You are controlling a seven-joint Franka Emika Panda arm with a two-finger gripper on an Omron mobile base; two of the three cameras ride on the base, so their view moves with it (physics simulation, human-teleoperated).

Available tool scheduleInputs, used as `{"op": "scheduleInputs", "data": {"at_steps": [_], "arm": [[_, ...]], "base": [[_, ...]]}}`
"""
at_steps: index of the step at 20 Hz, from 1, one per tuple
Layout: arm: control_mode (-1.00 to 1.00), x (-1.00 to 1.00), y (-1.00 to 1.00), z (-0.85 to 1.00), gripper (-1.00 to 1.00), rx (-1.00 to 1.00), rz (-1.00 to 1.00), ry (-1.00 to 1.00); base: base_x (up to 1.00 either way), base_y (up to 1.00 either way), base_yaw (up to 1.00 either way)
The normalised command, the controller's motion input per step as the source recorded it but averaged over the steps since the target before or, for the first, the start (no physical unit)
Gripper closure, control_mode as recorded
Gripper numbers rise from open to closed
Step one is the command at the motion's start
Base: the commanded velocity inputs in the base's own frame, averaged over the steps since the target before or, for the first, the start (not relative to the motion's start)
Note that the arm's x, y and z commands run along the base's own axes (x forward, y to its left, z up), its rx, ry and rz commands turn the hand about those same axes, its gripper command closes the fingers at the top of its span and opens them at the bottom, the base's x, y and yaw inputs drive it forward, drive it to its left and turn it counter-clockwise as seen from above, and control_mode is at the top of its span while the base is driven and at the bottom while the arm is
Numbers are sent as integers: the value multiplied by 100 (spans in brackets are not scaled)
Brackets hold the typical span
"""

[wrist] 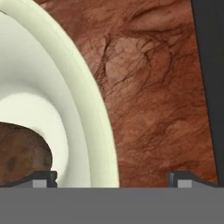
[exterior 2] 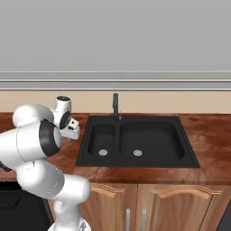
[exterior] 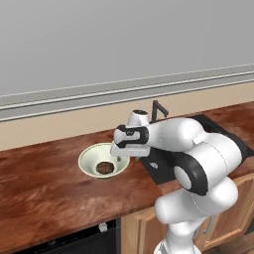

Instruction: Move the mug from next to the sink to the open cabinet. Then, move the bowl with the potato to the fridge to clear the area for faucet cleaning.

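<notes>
Spread claw [wrist: 112, 177] straddles upright bowl [exterior: 89, 159] rim; potato [exterior: 104, 167] apparently lying flat.

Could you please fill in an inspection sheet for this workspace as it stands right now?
Surface: brown wooden counter, bare wood between bowl and sink.
Job's things: bowl on the counter left of the sink, potato inside it; faucet upright behind the basins.
Clutter: nothing seen.
Grippers: gripper open, hanging over the bowl's right rim, one finger inside the rim, the other over the counter; nothing held.
Cables: nothing seen.
Surroundings: grey wall, beige backsplash, wooden base cabinets under the sink.
</notes>
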Motion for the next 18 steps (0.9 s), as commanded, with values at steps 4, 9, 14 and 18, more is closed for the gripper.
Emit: {"op": "scheduleInputs", "data": {"at_steps": [4,9,14,18], "arm": [[-100,0,7,0,-100,4,0,-2],[-100,2,22,0,100,7,0,-2],[-100,2,1,0,100,5,0,0],[-100,-1,0,0,100,0,0,0]], "base": [[0,0,0],[0,0,0],[0,0,0],[0,0,0]]}}
